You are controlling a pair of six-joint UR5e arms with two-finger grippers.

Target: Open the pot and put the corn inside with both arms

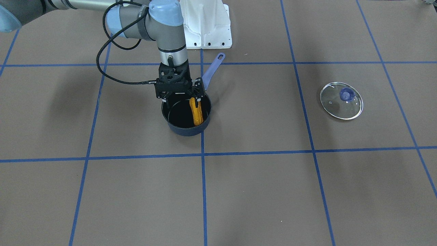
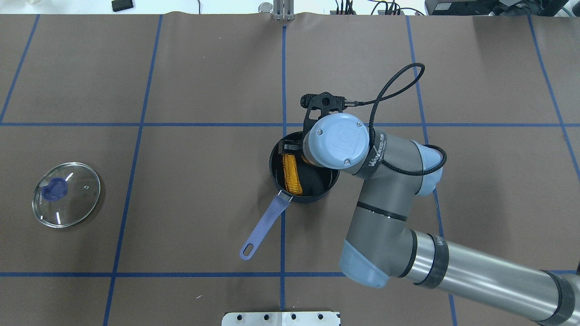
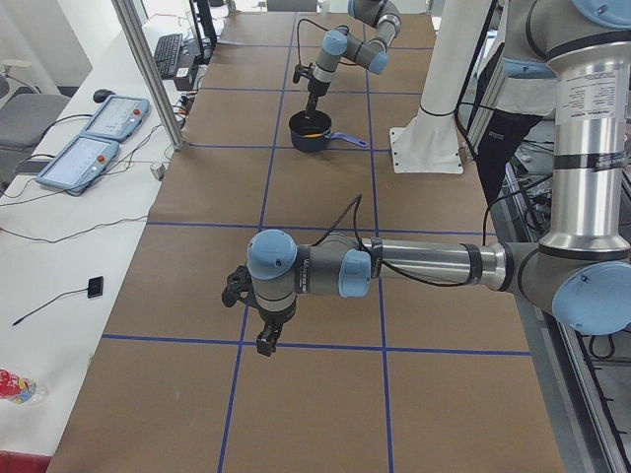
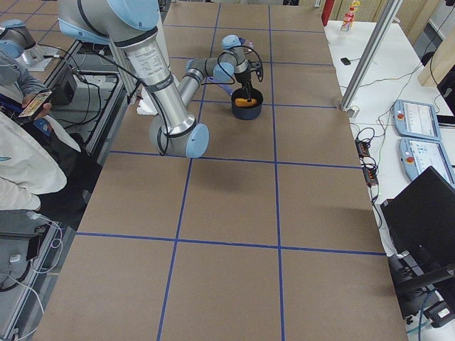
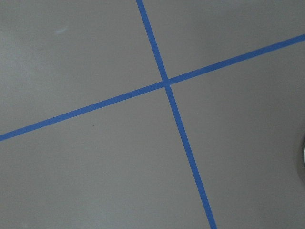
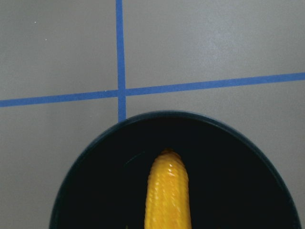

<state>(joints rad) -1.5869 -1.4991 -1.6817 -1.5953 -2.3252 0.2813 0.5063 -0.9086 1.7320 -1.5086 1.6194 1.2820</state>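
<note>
A dark blue pot (image 1: 186,131) with a light-blue handle (image 1: 213,68) stands open near the table's middle. The yellow-orange corn (image 1: 197,115) lies inside it, along the wall on the handle side, as the overhead view (image 2: 291,174) and the right wrist view (image 6: 167,191) also show. My right gripper (image 1: 182,100) hangs over the pot mouth, open, with one fingertip just in front of the corn's end. The glass lid (image 1: 341,100) with a blue knob lies flat on the table, far from the pot. My left gripper (image 3: 264,340) points down over bare table; I cannot tell whether it is open or shut.
The white base pedestal (image 1: 206,24) stands just behind the pot handle. Blue tape lines grid the brown table. Control tablets (image 3: 94,138) lie on the side bench. A person (image 4: 21,149) stands beside the robot.
</note>
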